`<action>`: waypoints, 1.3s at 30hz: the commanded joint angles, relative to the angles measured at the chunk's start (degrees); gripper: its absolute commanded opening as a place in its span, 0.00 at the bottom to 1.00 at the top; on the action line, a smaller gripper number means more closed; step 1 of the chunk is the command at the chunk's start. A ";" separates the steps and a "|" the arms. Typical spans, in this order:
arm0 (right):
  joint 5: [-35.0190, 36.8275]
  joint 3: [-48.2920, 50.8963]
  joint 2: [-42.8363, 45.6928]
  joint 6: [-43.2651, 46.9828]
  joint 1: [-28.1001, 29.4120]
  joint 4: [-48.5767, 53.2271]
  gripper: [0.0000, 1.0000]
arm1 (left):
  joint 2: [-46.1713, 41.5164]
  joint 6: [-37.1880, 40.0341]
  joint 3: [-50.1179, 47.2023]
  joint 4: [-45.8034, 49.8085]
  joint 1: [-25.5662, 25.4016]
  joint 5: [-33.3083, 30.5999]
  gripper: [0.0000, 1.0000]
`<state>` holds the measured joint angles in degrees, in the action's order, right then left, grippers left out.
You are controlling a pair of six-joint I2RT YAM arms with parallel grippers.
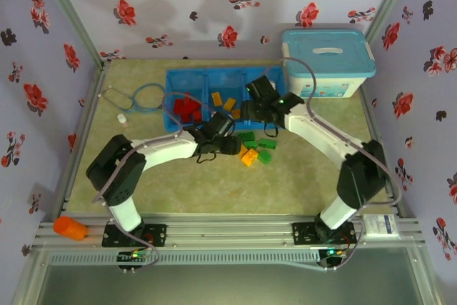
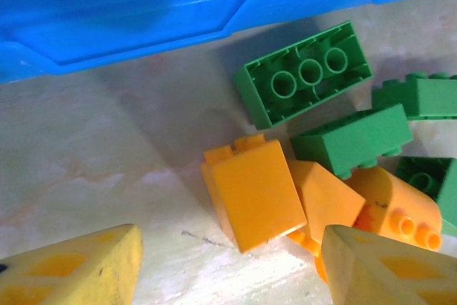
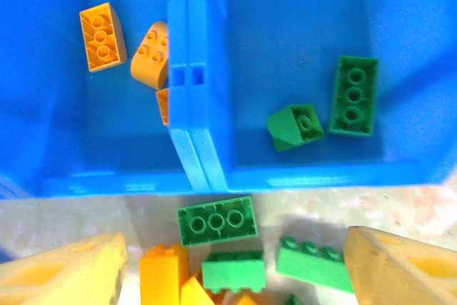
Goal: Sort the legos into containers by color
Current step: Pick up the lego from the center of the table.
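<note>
Legos [image 1: 255, 149] lie partly sorted: red, orange and green ones sit inside the blue tray [image 1: 170, 105] at upper centre, with a loose orange-and-green cluster just below it. Left gripper [image 2: 228, 269] and right gripper [image 3: 235, 269] hover over that cluster, fingers apart and empty.

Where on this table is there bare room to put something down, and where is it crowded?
Bare: the wide stretch of table between the loose legos and the near edge, and the patch in front of the white bin. Crowded: just before the blue tray, where those legos, the left hand and the right hand gather.
</note>
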<state>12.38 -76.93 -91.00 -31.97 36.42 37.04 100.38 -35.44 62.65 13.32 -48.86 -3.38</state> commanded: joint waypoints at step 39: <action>3.75 27.21 23.61 -8.97 -0.75 -3.53 0.79 | -4.13 0.15 7.30 12.00 -1.19 -10.21 0.33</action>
<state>14.35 -51.35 -68.84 -39.66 35.99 34.26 103.44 -38.17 67.02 22.52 -50.09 -9.17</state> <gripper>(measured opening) 0.788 0.346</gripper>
